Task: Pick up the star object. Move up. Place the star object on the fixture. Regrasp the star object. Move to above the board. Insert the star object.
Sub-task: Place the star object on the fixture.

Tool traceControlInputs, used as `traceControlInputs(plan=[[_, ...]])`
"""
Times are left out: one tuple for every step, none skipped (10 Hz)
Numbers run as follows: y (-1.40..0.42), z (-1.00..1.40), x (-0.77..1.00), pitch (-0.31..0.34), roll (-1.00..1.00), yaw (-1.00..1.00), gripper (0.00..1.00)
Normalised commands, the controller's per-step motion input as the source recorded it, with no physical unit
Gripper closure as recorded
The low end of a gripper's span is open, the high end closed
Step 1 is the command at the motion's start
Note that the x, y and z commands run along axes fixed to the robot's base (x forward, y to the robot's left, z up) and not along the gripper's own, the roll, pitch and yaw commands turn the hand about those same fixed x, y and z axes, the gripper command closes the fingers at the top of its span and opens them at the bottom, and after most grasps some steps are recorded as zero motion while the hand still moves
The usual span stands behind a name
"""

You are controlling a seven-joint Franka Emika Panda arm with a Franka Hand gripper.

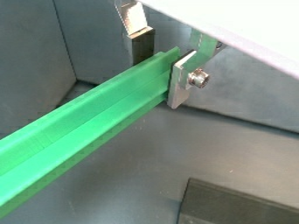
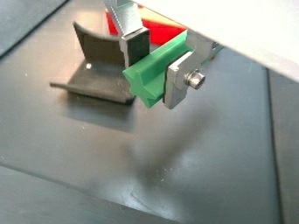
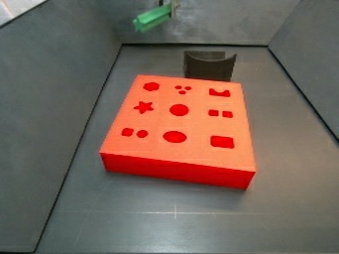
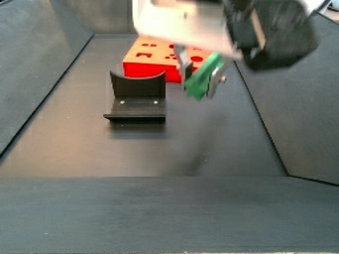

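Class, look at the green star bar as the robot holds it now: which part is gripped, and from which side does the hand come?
The hand is shut on the star object near one end, its flat fingers pressing two opposite long sides. The bar is long, slender and ridged, so a grip across its width suits it. It hangs in the air, apart from the fixture and the board.

Smooth, matt green plastic on the long star-section peg [image 1: 82,118]; brushed silver metal on the gripper [image 1: 163,59] fingers [image 1: 184,80], clamping it; dull dark floor [image 2: 140,166].
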Motion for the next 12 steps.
traceControlInputs(plan=[[0.0,0.8,-0.02,0.062,0.06,-0.01,1.0],[0.0,0.58,-0.01,0.073,0.07,0.0,1.0],[0.0,0.47,-0.01,0.081,0.07,0.0,1.0],[0.0,0.25,0.0,0.096,0.08,0.01,1.0],[-1.0,0.22,0.88,-0.007,-0.22,1.0,1.0],[-1.0,0.18,0.89,-0.008,-0.22,1.0,1.0],[-1.0,0.17,0.94,0.017,-0.25,1.0,1.0],[-0.93,0.16,1.0,0.053,-0.31,1.0,1.0],[-0.78,0.13,1.0,0.097,-0.36,1.0,1.0],[-0.66,0.1,1.0,0.118,-0.34,0.88,1.0],[-0.29,0.05,0.9,0.156,-0.26,0.47,1.0],[-0.21,0.04,0.85,0.166,-0.25,0.34,1.0]])
